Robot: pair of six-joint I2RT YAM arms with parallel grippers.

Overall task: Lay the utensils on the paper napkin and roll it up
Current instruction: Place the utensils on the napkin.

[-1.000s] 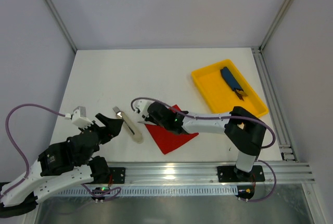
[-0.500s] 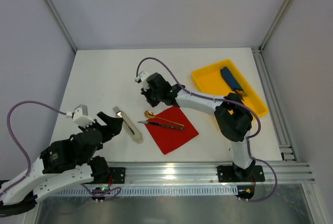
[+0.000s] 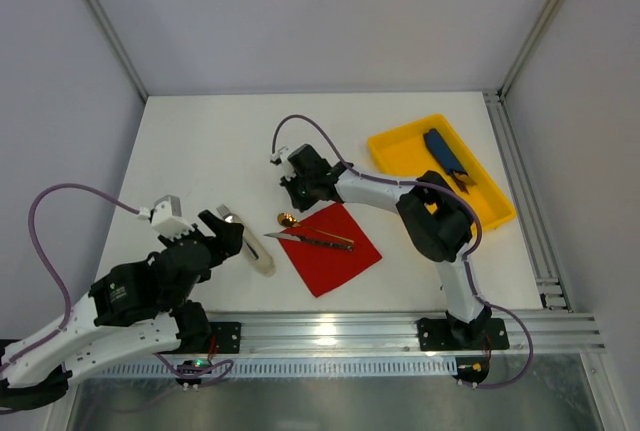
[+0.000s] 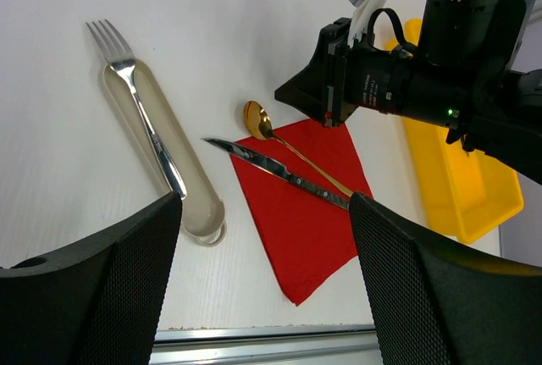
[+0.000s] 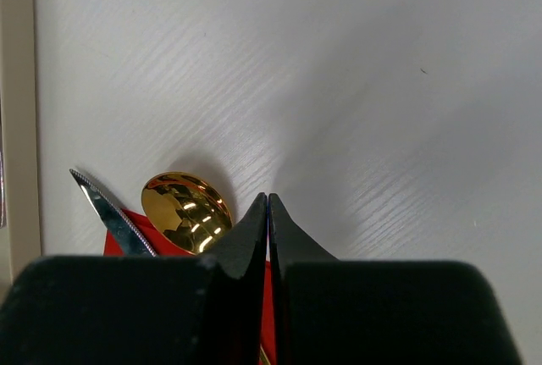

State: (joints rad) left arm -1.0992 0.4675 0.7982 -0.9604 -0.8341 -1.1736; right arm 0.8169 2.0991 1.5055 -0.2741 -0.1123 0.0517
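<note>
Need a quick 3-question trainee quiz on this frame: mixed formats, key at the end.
1. True or false: the fork lies on the red napkin.
2. Which utensils lie partly on the red napkin? A) spoon and knife B) fork only C) none
3. Fill in: the right gripper, holding nothing, is ___.

Key:
1. False. The fork lies on the beige sleeve, beside the red napkin.
2. A
3. shut
</note>
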